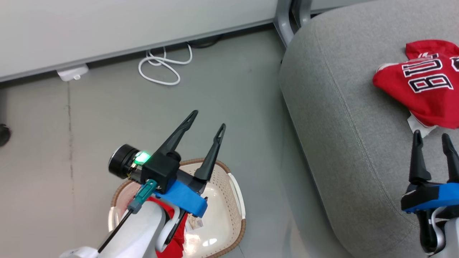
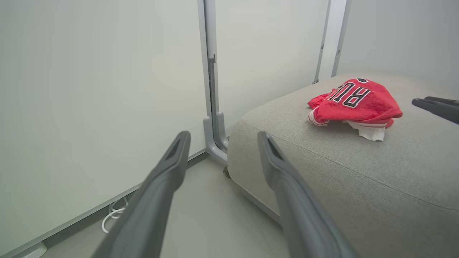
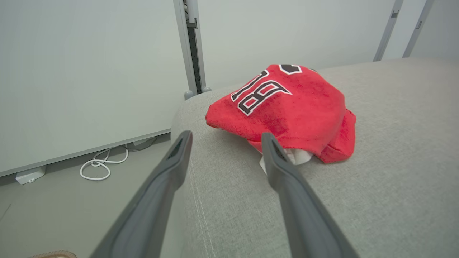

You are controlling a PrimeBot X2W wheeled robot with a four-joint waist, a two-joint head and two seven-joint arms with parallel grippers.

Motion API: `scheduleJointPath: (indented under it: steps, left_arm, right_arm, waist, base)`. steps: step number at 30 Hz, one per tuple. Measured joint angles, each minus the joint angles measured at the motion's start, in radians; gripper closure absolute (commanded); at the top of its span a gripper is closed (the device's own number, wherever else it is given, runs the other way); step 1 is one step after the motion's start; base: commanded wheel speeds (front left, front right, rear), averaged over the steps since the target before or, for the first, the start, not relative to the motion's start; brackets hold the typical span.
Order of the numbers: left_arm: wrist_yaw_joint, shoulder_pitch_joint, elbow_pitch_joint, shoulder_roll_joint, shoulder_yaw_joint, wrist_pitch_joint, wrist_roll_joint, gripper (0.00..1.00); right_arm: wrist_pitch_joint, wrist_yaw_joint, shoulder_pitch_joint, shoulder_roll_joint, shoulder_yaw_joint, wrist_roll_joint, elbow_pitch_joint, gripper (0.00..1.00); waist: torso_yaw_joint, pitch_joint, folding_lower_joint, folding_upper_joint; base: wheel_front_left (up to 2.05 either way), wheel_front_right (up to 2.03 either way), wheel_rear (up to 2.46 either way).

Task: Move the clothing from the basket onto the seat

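A red jersey (image 1: 426,93) with black-and-white lettering lies crumpled on the grey sofa seat (image 1: 340,118); the same jersey (image 2: 356,102) shows in the left wrist view and the jersey (image 3: 287,107) in the right wrist view. The cream basket (image 1: 226,215) stands on the floor at the bottom, with a red garment (image 1: 175,233) inside, mostly hidden by my left arm. My left gripper (image 1: 208,120) hangs open and empty above the basket's far rim. My right gripper (image 1: 432,138) is open and empty over the seat, just short of the jersey.
A coiled white cable (image 1: 163,64) lies on the grey floor by the white wall panel (image 1: 125,25). A grey metal post foot (image 1: 285,25) stands at the sofa's far corner. Bare floor lies between basket and sofa.
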Motion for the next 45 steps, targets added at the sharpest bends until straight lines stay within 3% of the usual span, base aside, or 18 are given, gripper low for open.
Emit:
scheduleJointPath:
  steps: [9,20,35,45]
  left_arm:
    - [0.012,0.1,-0.012,-0.008,0.141,0.0,0.012,0.0]
    - [0.025,0.185,-0.03,-0.028,0.33,0.0,0.049,0.0]
    - [0.011,0.287,-0.065,-0.079,0.496,0.0,0.105,0.0]
    - [-0.004,0.357,-0.082,-0.111,0.543,0.0,0.135,0.0]
  right_arm:
    - [0.0,0.0,0.038,0.035,0.118,0.001,-0.16,0.0]
    - [0.0,0.0,0.038,0.059,0.24,-0.02,-0.256,0.0]
    - [0.0,0.0,0.135,0.075,0.221,-0.054,-0.34,0.0]
    - [0.0,0.0,0.193,0.085,0.211,-0.058,-0.342,0.0]
  waist:
    - [0.069,-0.084,0.0,0.0]
    - [0.138,-0.137,0.0001,0.0]
    - [0.19,-0.178,0.0002,0.0]
    - [0.202,-0.209,0.0002,0.0]
  base:
    - [0.0,0.0,0.0]
    - [0.0,0.0,0.0]
    - [0.0,0.0,0.0]
    - [0.0,0.0,0.0]
